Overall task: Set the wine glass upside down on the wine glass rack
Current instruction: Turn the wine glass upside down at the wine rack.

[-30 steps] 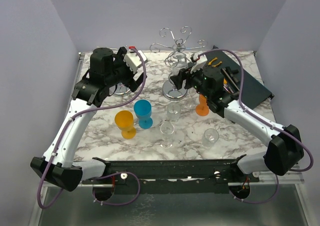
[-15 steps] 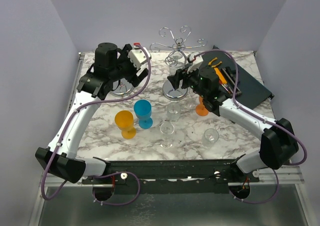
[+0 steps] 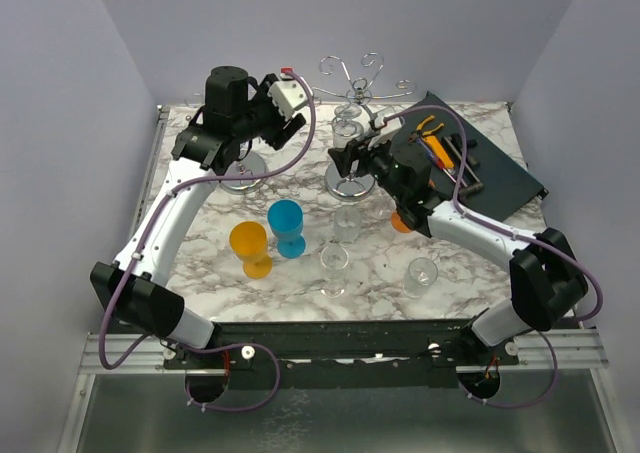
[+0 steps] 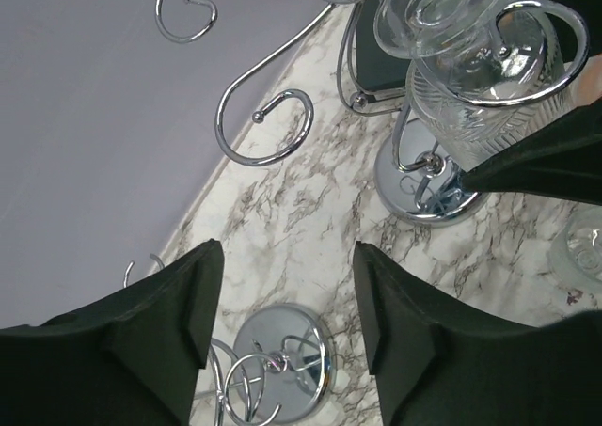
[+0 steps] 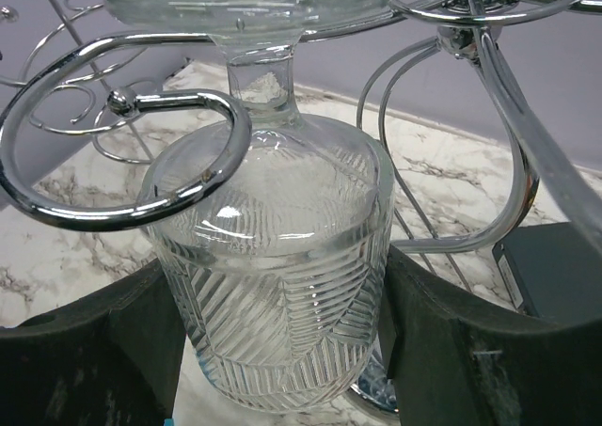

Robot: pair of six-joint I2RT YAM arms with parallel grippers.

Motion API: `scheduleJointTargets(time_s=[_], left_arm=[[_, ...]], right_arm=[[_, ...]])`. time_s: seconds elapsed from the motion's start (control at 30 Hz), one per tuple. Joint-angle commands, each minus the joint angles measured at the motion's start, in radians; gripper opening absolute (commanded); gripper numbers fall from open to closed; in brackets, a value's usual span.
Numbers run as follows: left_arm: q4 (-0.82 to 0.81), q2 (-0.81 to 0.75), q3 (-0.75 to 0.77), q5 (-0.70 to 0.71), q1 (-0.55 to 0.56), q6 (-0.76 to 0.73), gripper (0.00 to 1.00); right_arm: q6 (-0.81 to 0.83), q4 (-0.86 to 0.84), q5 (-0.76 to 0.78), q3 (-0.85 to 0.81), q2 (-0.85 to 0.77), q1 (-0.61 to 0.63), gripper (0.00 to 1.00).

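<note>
A clear ribbed wine glass (image 5: 273, 285) hangs upside down, its stem inside a chrome loop of the wine glass rack (image 5: 113, 214) and its foot above the loop. My right gripper (image 5: 282, 351) is shut on the bowl, one finger against each side. From above, the wine glass (image 3: 346, 131) sits at the rack (image 3: 352, 91) in the middle back, with the right gripper (image 3: 345, 158) just below it. The left gripper (image 3: 283, 125) hovers open and holds nothing. In the left wrist view the left gripper (image 4: 287, 294) is over a chrome base (image 4: 282, 365), and the wine glass (image 4: 475, 78) is at the upper right.
A second chrome stand (image 3: 243, 176) is at the back left. A blue glass (image 3: 287, 223), a yellow glass (image 3: 249, 245), an orange glass (image 3: 404, 220) and three clear glasses (image 3: 334, 265) stand in front. A dark tray (image 3: 495, 173) lies at the back right.
The right gripper has carried the wine glass left and back onto the rack loop. The left arm has moved toward the back right, its jaws narrowing.
</note>
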State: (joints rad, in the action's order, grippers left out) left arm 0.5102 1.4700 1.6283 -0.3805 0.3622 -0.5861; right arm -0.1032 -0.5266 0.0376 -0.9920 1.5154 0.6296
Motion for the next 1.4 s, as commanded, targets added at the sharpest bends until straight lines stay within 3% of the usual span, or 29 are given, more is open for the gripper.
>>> scheduleJointTargets(time_s=[0.0,0.7,1.37], left_arm=[[-0.025,0.029,0.042,-0.025,0.001,-0.015,0.6],[-0.033,0.11,0.106,-0.006,0.064,-0.038,0.61],[-0.035,0.222,0.221,0.139,0.096,-0.015,0.59]], right_arm=[[0.034,-0.152,0.058,-0.023,0.019,0.017,0.01],[0.202,-0.222,0.135,0.012,0.036,0.123,0.01],[0.159,-0.346,0.195,0.188,-0.06,0.129,0.01]])
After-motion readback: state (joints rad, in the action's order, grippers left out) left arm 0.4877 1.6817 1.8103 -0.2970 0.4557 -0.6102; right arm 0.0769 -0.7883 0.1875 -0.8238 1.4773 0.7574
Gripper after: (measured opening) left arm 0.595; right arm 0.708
